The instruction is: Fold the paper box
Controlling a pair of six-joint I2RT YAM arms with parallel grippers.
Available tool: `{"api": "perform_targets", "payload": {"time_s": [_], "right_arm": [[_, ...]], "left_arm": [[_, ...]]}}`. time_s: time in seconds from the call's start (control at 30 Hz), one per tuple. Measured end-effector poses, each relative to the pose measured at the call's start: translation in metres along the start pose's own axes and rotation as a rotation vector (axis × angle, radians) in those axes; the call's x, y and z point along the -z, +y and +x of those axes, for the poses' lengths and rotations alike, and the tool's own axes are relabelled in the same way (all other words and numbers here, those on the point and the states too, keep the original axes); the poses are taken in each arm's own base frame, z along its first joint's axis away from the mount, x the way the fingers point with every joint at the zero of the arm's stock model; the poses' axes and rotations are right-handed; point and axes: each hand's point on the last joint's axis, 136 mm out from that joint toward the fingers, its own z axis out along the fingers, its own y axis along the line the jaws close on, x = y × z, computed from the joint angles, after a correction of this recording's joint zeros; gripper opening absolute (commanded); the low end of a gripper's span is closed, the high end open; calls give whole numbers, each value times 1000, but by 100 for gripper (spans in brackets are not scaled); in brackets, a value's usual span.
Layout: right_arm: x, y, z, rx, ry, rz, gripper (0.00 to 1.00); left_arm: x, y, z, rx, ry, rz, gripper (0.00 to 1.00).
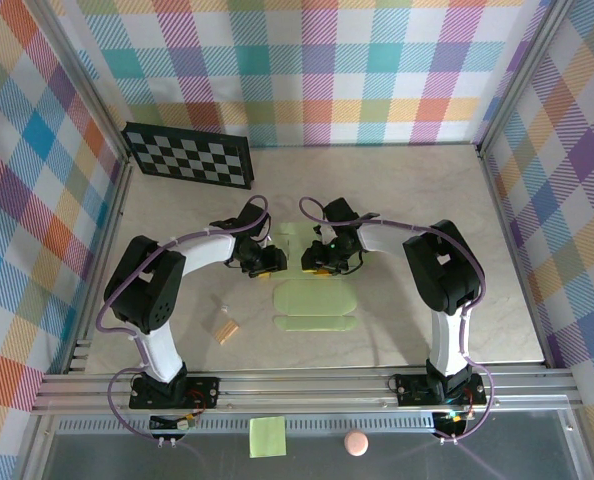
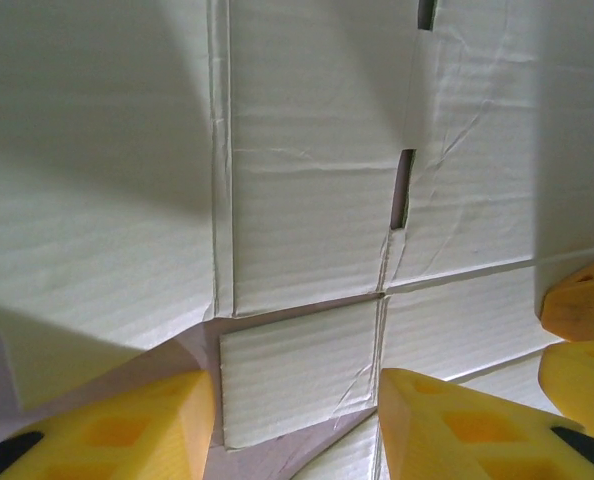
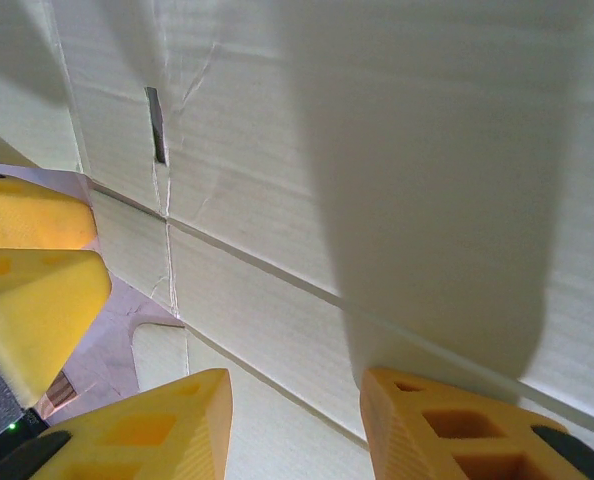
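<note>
Finding: the box (image 1: 315, 305) lies mid-table (image 1: 427, 200), opened out flat. Its rounded flaps point toward the arm bases and its far panels sit under the two grippers.

Left gripper (image 1: 268, 262): it is lowered over the far left part of the card. Its wrist view shows the yellow fingers (image 2: 127, 430) spread apart, with a small flap and a crease (image 2: 381, 330) in the gap. Nothing is clamped between them. I cannot tell whether the tips touch the card.

Right gripper (image 1: 318, 262): it sits just beside the left one, over the same far part. Its fingers (image 3: 457, 430) are likewise parted and hold nothing, with bare card and a long crease showing between them. Contact cannot be told here either.

Card condition: the panels look wrinkled around a cut slot (image 2: 403, 188). No wall visibly stands up in the top view.

Other items: a small tan block (image 1: 225, 326) lies left of the box, apart from it. A checkered board (image 1: 187, 155) lies at the far left.

Assessment: folding looks to be at an early stage. The step in hand appears to be settling both grippers along a crease line, ready to raise a first panel.

Next move, as I judge it: one gripper should pin the base panel while the other gets under or closes on a flap edge and turns it up along the crease. The card is thin, so pressure away from the crease could buckle it or slide the whole sheet.
</note>
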Motion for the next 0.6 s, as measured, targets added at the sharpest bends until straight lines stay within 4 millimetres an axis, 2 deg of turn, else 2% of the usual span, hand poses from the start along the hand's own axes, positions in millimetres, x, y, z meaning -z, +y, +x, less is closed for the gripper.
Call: {"api": "perform_targets", "payload": {"time_s": [0.6], "right_arm": [[0,0,0,-3,2,-13,41]], "left_arm": [[1,-2,0,3,1,8,45]]}}
